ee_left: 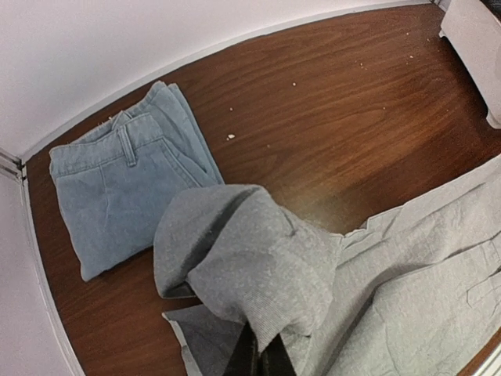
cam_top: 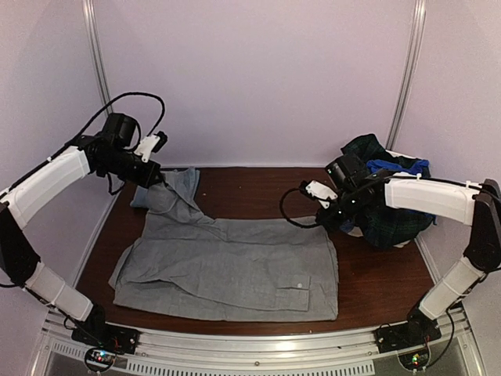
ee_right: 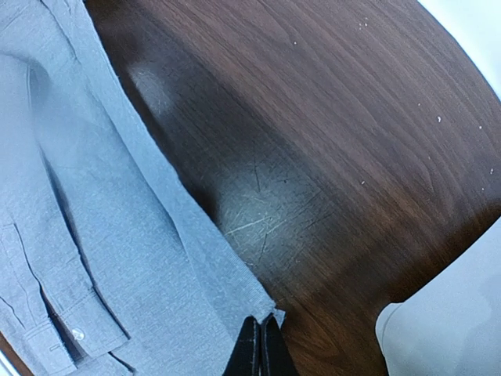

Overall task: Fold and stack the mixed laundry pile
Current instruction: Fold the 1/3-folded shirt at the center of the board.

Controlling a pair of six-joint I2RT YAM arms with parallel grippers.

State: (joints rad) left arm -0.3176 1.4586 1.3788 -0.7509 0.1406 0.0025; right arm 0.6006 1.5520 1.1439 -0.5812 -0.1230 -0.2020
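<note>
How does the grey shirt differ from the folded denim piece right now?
The grey shirt lies spread open across the table; the folded denim is a compact rectangle in the far-left corner. The shirt is pale grey, the denim blue. The left pincer and right pincer each pinch the shirt; neither holds the denim. Both pincers are above the table.

table [cam_top: 258, 188]: dark wood | centre: grey shirt [cam_top: 235, 266] spread | far left: folded denim [ee_left: 117, 196] | far right: mixed laundry pile [cam_top: 403, 223]

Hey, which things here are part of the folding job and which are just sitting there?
In the job: grey shirt, pinched by left pincer and right pincer; laundry pile.
Just sitting: folded denim garment, already folded; table.
</note>
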